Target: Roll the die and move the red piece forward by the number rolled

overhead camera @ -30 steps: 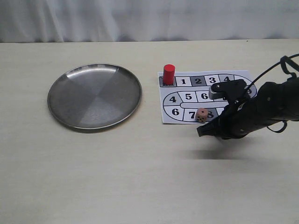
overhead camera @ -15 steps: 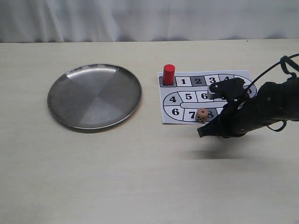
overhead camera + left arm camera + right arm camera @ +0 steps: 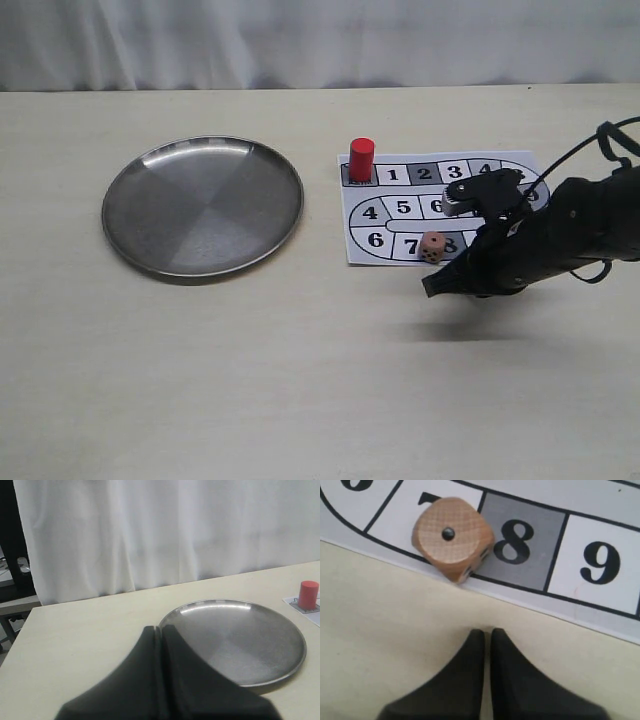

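The pale wooden die [image 3: 432, 246] [image 3: 452, 537] rests on the paper board [image 3: 400, 205], on the line between squares 7 and 8, one pip up. The red piece [image 3: 361, 159] [image 3: 308, 595] stands upright on the board's start square, left of square 1. My right gripper [image 3: 428, 285] [image 3: 487, 631] hovers low just in front of the die, off the board's near edge, shut and holding nothing. My left gripper [image 3: 161, 628] is shut and empty, pointing toward the metal plate; it does not show in the exterior view.
A round steel plate [image 3: 203, 205] [image 3: 240, 635] lies on the table left of the board. The right arm's black body and cables [image 3: 560, 235] stretch over the board's right end. A white curtain hangs behind the table.
The right arm has hardly moved. The die, the red piece and the plate have not moved.
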Available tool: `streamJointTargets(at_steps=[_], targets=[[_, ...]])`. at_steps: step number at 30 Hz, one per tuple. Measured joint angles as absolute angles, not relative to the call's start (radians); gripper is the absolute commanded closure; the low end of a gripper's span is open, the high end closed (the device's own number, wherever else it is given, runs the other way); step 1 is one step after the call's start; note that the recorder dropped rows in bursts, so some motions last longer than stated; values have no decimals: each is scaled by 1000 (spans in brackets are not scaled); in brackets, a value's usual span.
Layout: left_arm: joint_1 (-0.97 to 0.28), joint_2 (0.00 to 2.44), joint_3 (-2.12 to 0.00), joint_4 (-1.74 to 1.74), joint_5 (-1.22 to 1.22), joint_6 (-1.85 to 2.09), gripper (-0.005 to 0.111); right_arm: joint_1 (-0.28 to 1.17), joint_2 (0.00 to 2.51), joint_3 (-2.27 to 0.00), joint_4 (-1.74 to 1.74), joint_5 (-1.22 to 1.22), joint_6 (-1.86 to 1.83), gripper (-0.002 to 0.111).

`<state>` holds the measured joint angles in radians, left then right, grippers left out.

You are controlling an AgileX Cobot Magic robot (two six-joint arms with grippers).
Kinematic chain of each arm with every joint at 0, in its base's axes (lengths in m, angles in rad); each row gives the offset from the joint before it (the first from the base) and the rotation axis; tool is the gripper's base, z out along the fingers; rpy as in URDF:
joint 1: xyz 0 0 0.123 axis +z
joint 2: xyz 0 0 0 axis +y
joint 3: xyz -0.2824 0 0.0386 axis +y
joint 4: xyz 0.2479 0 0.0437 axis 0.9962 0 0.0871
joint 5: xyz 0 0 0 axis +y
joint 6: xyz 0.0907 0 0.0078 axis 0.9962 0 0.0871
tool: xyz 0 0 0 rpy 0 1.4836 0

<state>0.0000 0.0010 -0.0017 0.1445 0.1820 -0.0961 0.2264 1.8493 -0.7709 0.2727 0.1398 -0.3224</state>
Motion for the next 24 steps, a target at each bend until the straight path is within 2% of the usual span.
streamJointTargets(at_steps=[9,24], targets=[[0,1,-2,144,182,-96,107,304,1857,-771,273,103,-345,104],[0,1,-2,144,182,-96,107,305,1857,-771,273,103,-348,104]])
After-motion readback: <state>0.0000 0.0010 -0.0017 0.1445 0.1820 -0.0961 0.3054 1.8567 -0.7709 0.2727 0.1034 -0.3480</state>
